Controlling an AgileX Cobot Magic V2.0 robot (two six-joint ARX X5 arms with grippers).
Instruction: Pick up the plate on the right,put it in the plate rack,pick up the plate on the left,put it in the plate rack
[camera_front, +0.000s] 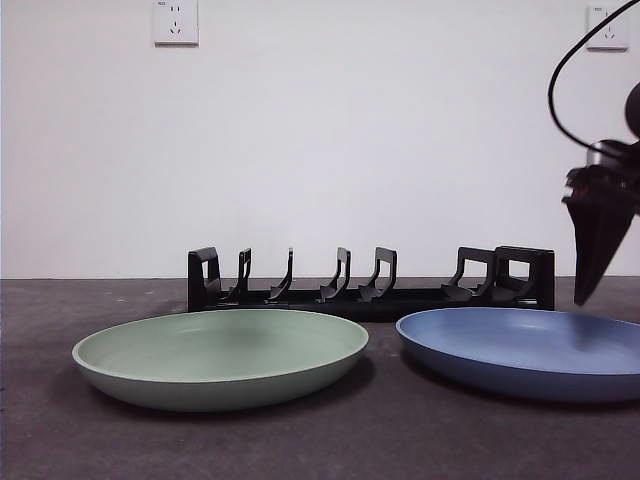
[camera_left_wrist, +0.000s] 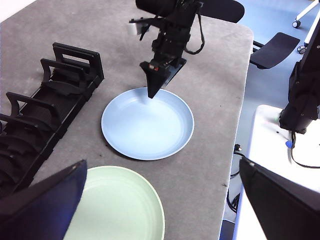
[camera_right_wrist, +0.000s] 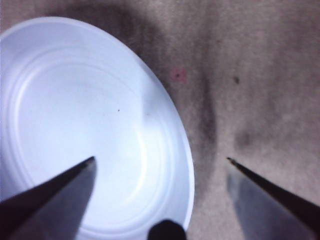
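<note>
1. Step in hand: the first pick. The right gripper (camera_right_wrist: 160, 160) hangs low over the outer rim of the blue plate (camera_front: 530, 350), the side away from the green plate (camera_front: 220, 355). Nothing is held.
2. Tool state: in the right wrist view the jaws are spread wide and straddle the rim, one jaw over the bowl of the blue plate, the other over bare table (camera_left_wrist: 215, 100).
3. Task thing: the blue plate lies flat on the table just in front of the plate rack (camera_front: 370, 285), at the rack's right-hand end. The green plate lies flat beside it, in front of the rack's other end; the two plates sit near each other but do not touch.
4. Next move, as a judgement: lower until the rim sits between the jaws, then close on it. The rim is thin and shallow, so a shallow bite may slip.
5. The rack slots all appear empty; no plate stands between the prongs.
6. Obstructions: none between the blue plate and the rack. The left gripper (camera_left_wrist: 160, 200) waits well clear above the green plate, jaws spread.
7. Beyond the table, a chair (camera_left_wrist: 275, 47) stands on the floor.
</note>
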